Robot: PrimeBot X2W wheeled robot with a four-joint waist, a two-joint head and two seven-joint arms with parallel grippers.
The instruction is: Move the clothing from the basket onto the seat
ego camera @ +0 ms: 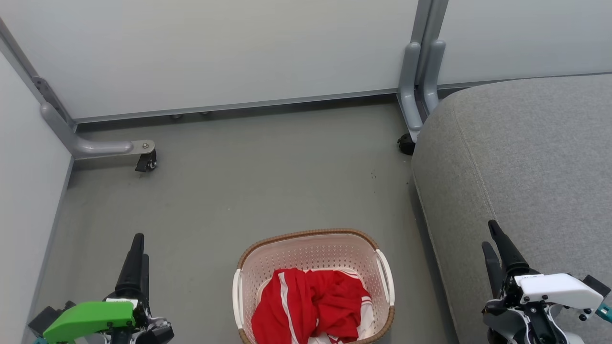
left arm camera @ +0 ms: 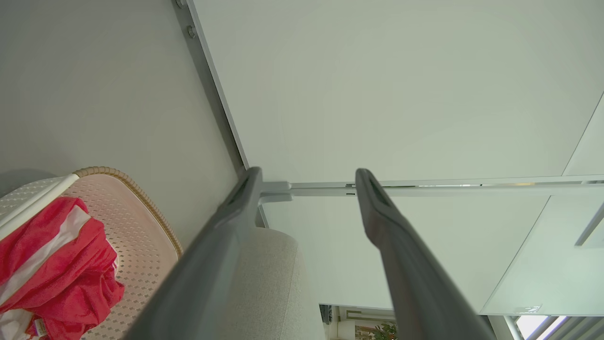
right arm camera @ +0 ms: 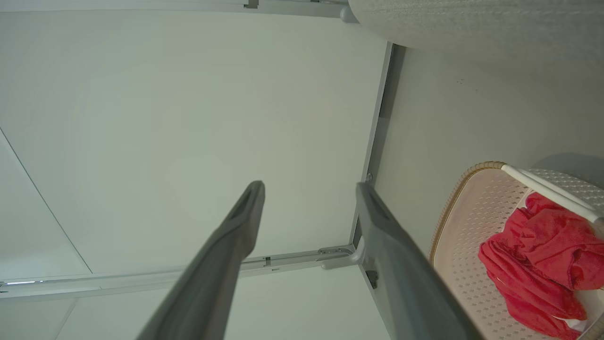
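Two red garments (ego camera: 311,306) lie bunched inside the basket (ego camera: 311,253), with the grey seat (ego camera: 526,167) to its right. The left end effector (ego camera: 141,246) and right end effector (ego camera: 487,234) flank the basket, both spread and empty. I'd lower the right one onto the heap's crest and pinch deep.

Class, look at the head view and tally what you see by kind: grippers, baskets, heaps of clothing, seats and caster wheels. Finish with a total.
grippers: 2 (left gripper, right gripper)
basket: 1
heap of red clothing: 1
seat: 1
caster wheels: 2
Total: 7
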